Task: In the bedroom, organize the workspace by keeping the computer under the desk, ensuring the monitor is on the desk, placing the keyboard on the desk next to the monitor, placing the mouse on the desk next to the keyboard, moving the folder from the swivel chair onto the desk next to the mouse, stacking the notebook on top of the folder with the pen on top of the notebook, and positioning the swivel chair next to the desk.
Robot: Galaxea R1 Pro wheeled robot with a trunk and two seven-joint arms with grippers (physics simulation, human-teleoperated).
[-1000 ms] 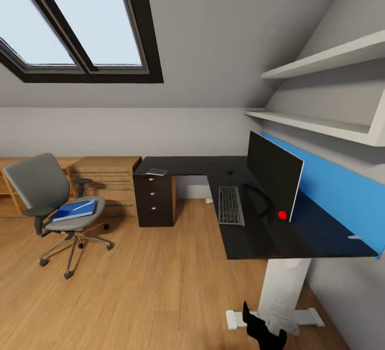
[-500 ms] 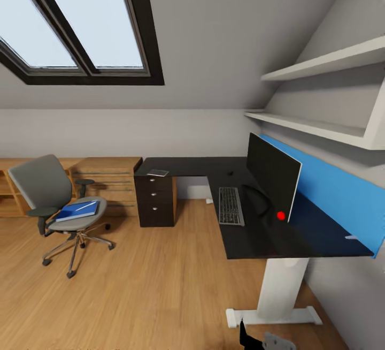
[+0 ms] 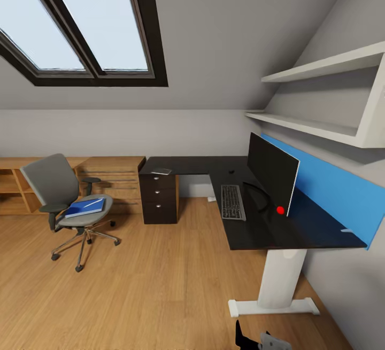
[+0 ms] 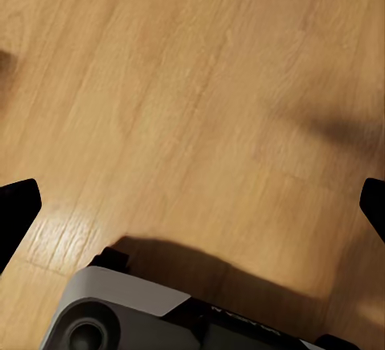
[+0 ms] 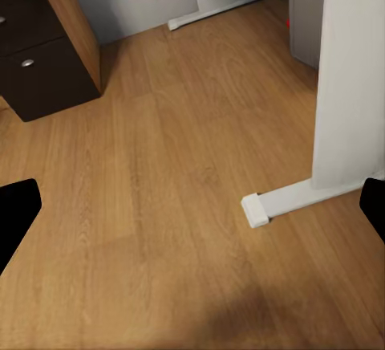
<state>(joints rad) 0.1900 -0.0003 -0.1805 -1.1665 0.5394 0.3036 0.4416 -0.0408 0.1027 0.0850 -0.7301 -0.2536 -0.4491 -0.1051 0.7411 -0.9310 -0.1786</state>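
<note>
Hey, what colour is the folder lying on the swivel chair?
Bright blue; the folder on the swivel chair shows best in the head view.

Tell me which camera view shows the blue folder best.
The head view: the folder lies in full sight on the swivel chair seat, well left of the desk. Both wrist views look at wood floor; the right one also catches the desk's white leg.
</note>
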